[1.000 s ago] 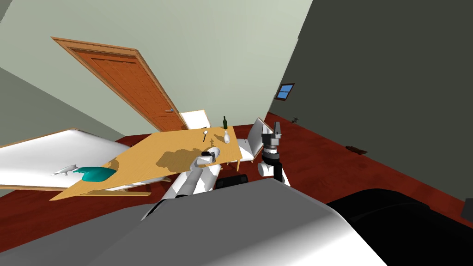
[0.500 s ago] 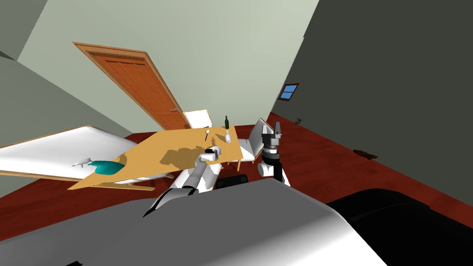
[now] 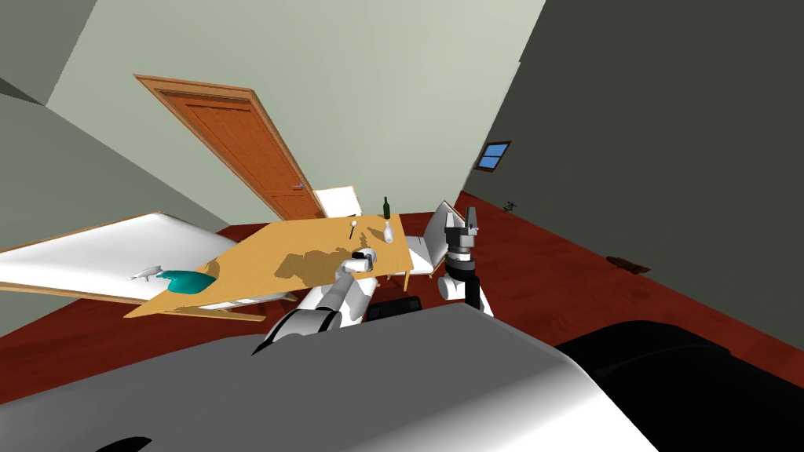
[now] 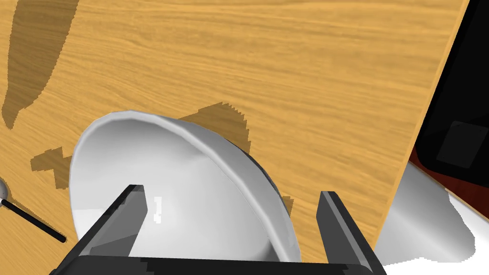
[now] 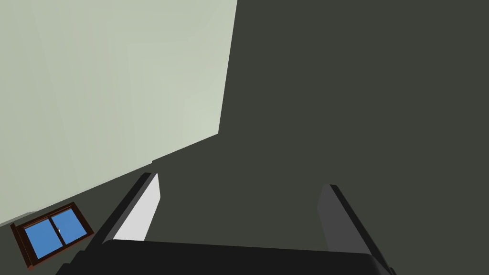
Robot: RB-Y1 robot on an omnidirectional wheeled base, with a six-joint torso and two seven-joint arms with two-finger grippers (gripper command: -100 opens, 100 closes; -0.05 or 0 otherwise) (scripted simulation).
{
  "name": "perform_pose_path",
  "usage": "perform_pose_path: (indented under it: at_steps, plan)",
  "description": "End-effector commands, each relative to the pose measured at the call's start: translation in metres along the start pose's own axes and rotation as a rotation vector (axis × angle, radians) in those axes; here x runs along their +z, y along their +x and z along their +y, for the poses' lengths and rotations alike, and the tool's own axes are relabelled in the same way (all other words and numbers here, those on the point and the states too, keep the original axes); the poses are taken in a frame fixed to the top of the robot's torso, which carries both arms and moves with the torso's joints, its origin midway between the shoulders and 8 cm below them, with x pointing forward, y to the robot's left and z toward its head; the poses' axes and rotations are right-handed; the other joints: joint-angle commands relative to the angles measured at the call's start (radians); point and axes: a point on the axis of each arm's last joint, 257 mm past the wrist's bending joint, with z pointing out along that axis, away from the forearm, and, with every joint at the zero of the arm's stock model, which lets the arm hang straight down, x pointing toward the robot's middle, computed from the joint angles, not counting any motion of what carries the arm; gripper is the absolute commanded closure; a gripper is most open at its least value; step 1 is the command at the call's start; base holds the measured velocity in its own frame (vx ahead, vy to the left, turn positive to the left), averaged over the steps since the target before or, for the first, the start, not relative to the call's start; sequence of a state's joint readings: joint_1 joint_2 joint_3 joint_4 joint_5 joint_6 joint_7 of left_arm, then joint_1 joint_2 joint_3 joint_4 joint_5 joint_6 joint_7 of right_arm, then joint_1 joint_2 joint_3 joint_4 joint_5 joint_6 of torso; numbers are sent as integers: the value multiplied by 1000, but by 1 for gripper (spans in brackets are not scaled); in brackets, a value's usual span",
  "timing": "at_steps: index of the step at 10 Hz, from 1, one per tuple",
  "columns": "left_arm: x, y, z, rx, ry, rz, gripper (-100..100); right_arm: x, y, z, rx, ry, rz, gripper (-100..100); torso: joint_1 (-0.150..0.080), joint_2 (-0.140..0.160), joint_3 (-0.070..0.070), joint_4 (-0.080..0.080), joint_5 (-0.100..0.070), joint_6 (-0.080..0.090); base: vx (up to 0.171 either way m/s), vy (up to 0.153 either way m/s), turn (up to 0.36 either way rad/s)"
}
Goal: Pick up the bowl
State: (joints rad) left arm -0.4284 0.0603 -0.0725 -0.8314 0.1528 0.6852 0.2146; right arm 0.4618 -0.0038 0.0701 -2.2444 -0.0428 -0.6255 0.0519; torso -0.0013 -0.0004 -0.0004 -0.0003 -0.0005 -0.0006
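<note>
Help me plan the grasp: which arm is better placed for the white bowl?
Left. The open left gripper straddles the rim of the white round bowl on the light wooden table; the open right gripper is raised beside it.

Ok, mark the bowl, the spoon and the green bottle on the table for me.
bowl (image 4: 200, 191), left wrist view, on its white inner wall.
spoon (image 4: 34, 221), left wrist view, on its dark handle.
green bottle (image 3: 385, 210), head view, on its body.

Wooden table (image 3: 259, 260), white bowl (image 4: 191, 191), spoon (image 3: 352, 228), dark green bottle (image 3: 385, 208)
</note>
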Motion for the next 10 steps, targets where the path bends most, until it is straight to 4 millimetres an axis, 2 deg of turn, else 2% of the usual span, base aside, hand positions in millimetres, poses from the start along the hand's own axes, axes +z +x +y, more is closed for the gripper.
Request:
perform_pose_path:
  at_steps: [1,3,4,5,10]
  plan:
    - [3,-2,7,0,-16,-5,-100,0,0,0,0,0,0,0,0,0,0,0,0,0,-3,-4,25]
    - [3,-2,7,0,-16,-5,-100,0,0,0,0,0,0,0,0,0,0,0,0,0,-1,-5,32]
    - [4,18,-11,22,17,20,-100,0,0,0,0,0,0,0,0,0,0,0,0,0,-20,-19,154]
    - [8,13,1,24,-19,7,-100,0,0,0,0,0,0,0,-1,0,0,0,0,0,-38,3,81]
    - [8,13,1,24,-19,7,-100,0,0,0,0,0,0,0,0,0,0,0,0,0,-4,4,-9]
